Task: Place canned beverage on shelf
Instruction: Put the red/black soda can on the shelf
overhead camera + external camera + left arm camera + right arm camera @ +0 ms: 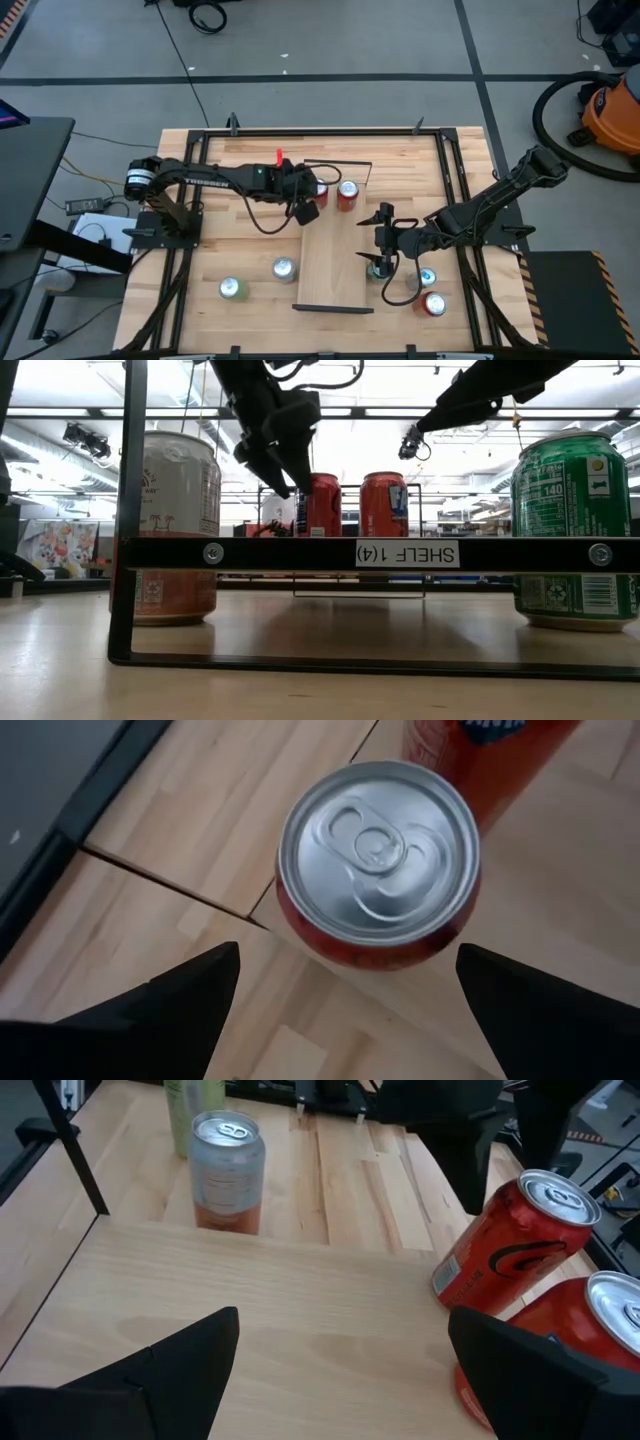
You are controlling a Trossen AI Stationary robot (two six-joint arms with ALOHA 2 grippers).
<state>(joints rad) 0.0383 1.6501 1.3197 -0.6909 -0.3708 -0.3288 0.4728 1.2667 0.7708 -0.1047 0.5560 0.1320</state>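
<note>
At the lower left of the high view, a green can (233,289) and a silver can (284,268) stand loose on the counter (220,240). Left of centre, the left gripper (307,200) hangs open over a red can (320,190) at the shelf's (330,265) upper end, beside a second red can (347,194). To do this well, it should lift straight up without brushing either. Right of centre, the right gripper (380,240) waits open above a green-topped can (377,270) at the shelf's right edge.
</note>
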